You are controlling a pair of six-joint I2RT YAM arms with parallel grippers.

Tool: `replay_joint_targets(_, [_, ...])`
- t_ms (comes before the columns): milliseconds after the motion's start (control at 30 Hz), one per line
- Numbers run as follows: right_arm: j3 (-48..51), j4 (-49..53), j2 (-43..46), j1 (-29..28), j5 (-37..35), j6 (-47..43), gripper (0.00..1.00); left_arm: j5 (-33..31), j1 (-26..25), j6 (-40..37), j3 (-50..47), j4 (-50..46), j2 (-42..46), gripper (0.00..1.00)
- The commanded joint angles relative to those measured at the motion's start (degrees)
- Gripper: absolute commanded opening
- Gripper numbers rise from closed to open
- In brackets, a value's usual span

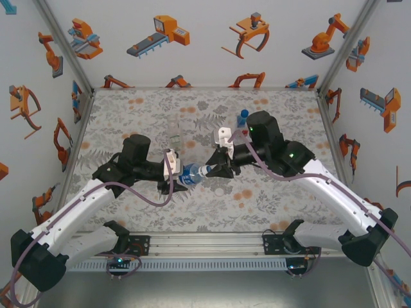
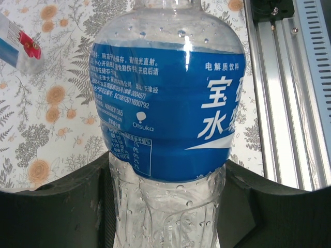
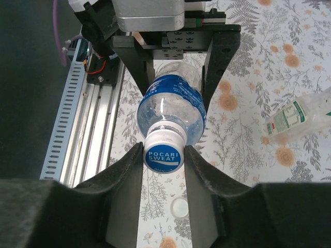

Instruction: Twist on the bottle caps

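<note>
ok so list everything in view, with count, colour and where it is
water bottle: 1, clear with blue label, held sideways above the table
blue cap: 1, blue top, white rim, on that bottle's neck
white cap: 1, white, loose on the table
tall bottle: 1, clear, green-white label, on the table
short bottle: 1, blue-tinted with red, on the table
table: 1, floral grey and orange
left end effector: 1, black, shut on the water bottle
right end effector: 1, black, shut on the blue cap
</note>
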State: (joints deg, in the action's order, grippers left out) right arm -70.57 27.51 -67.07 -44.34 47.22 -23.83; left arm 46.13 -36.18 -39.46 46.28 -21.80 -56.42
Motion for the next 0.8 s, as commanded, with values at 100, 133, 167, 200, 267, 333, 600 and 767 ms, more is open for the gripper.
replay_joint_targets(100, [2.37,-4.50,-0.01,-0.74,-3.38,6.88,0.20,1.78,-0.16,0.00,1.01,1.03,0.70,0.00])
replay_joint_targets(133, [3.10,-5.74,0.24,-0.69,-4.30,10.17,0.17,1.63,-0.20,0.36,0.94,1.43,0.59,0.00])
replay_joint_targets(167, [3.93,-7.57,0.51,-0.74,-5.48,14.56,0.13,1.52,-0.19,0.73,0.83,1.95,0.54,0.00])
replay_joint_targets(200, [4.84,-9.25,0.73,-0.67,-6.76,19.22,0.09,1.35,-0.20,1.04,0.74,2.54,0.53,0.00])
replay_joint_targets(267, [6.64,-12.29,1.21,-0.80,-9.80,29.29,0.00,0.91,-0.12,1.64,0.56,3.62,0.22,0.00])
replay_joint_targets(333, [7.45,-13.12,1.32,-0.91,-14.48,40.20,0.00,0.23,-0.20,2.11,0.62,4.32,-0.21,0.00])
replay_joint_targets(600, [7.44,-5.07,-1.60,-0.79,-25.60,86.56,0.00,-1.44,-0.19,2.30,1.17,5.55,-1.45,0.00])
replay_joint_targets(767, [11.02,-9.78,-1.97,-1.17,-25.77,101.37,0.00,-2.83,-0.18,2.64,1.27,6.51,-1.93,0.00])
